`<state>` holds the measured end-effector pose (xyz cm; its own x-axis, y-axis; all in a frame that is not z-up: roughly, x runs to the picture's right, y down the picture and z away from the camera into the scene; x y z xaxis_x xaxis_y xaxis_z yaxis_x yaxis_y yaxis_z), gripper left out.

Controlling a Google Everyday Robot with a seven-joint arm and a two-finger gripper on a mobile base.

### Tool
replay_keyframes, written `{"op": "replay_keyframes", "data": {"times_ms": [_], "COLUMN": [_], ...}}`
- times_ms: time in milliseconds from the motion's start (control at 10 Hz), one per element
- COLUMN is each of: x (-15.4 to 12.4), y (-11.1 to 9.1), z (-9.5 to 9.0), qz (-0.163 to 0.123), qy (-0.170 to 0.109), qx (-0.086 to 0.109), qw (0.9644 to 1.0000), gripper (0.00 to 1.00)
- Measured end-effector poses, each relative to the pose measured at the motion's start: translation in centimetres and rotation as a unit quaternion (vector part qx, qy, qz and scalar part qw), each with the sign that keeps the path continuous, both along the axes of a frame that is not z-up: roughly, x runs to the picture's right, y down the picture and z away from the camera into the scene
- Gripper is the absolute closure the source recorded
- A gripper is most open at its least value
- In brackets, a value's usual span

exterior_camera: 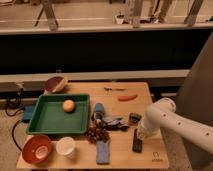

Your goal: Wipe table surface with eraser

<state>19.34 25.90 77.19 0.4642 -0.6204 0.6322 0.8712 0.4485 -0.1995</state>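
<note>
The light tan wooden table surface [142,105] has a small dark square mark [157,160] near its front right corner. The eraser [137,143], a small black block, lies on the table at the front right. My white arm reaches in from the right, and the gripper [140,133] hangs at its end, right above the far end of the eraser. I cannot tell whether it touches the eraser.
A green tray [50,122] with an orange fruit [68,105] fills the left side. A red bowl [37,149], white cup [66,147], blue-grey strip [102,151] and grapes [97,134] lie in front. A squarer dark object [134,118] and an orange carrot [127,97] lie nearby.
</note>
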Motion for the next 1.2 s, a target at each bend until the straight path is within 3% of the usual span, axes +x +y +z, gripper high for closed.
{"op": "replay_keyframes", "data": {"times_ms": [300, 1200], "x": [-0.1, -1.2], "y": [-0.1, 1.1], "z": [0.2, 1.0], "qz": [-0.013, -0.062], "qy": [-0.011, -0.004], "qx": [-0.007, -0.018], "qw": [0.9998, 0.9979], "gripper": [0.22, 0.20]}}
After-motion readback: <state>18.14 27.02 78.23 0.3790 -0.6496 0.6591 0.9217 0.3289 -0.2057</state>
